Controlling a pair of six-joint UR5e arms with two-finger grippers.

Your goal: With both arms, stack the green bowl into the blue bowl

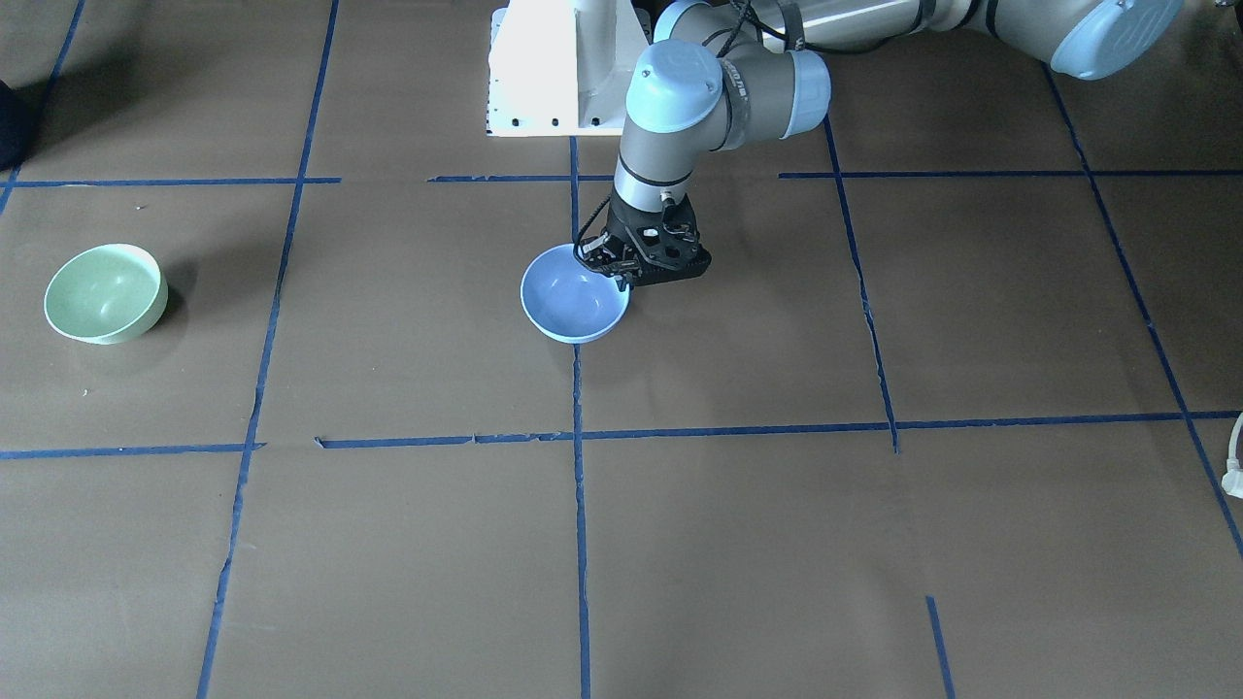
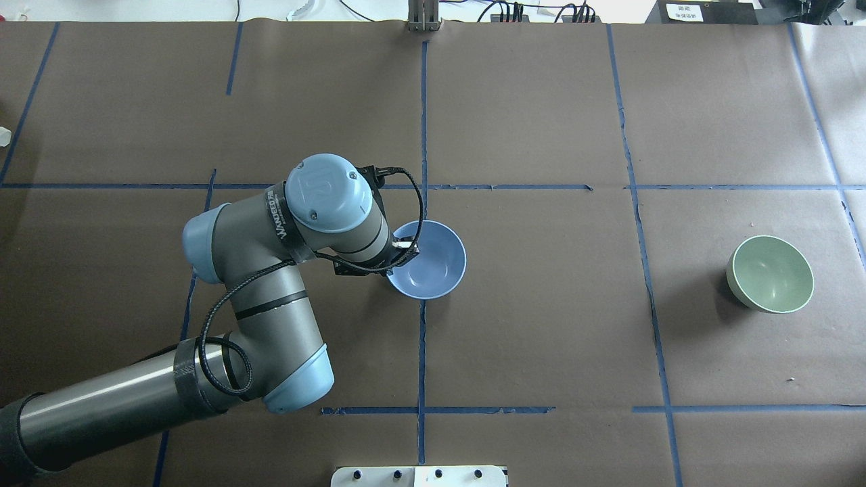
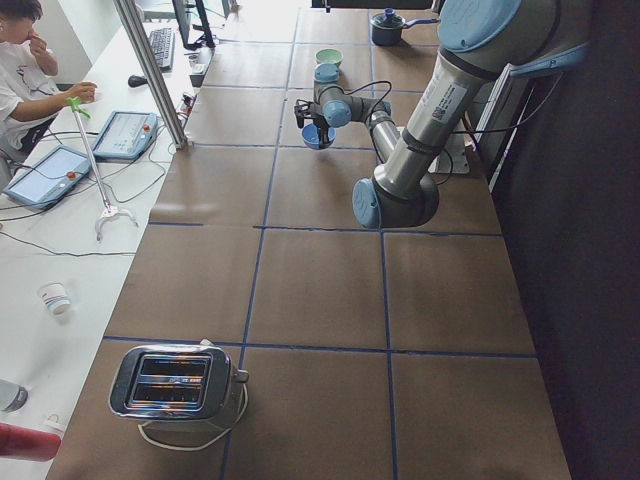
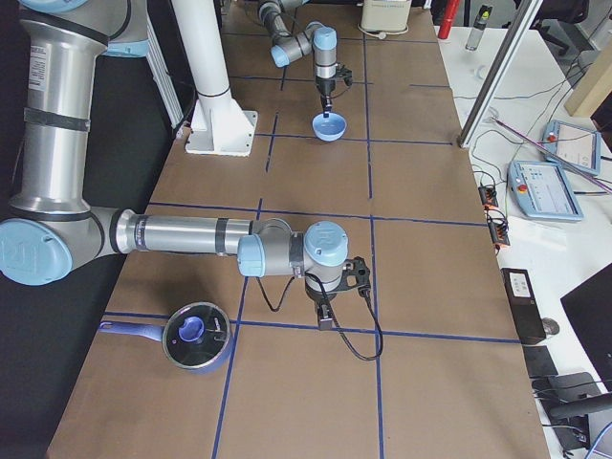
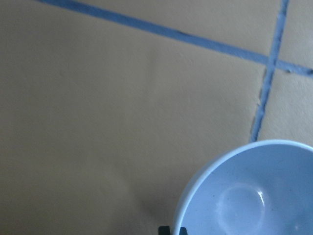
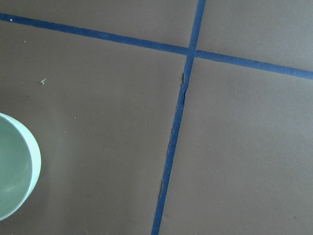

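Glossy, smooth green bowl (image 2: 771,274); glossy blue bowl (image 2: 436,260); matt brown paper (image 2: 541,101); blue tape (image 2: 421,338)

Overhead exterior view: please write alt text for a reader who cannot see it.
The grey-silver left arm with light blue joint caps reaches in from the lower left, its black gripper at the rim of a round blue bowl near the middle of a brown paper-covered table with blue tape lines. A round, pale mint-green bowl stands far to the right.

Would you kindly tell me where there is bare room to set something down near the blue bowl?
The widest free patch lies between the blue bowl and the green bowl. It is crowded only at the blue bowl's rim on the robot's left, where the left end effector grips it.
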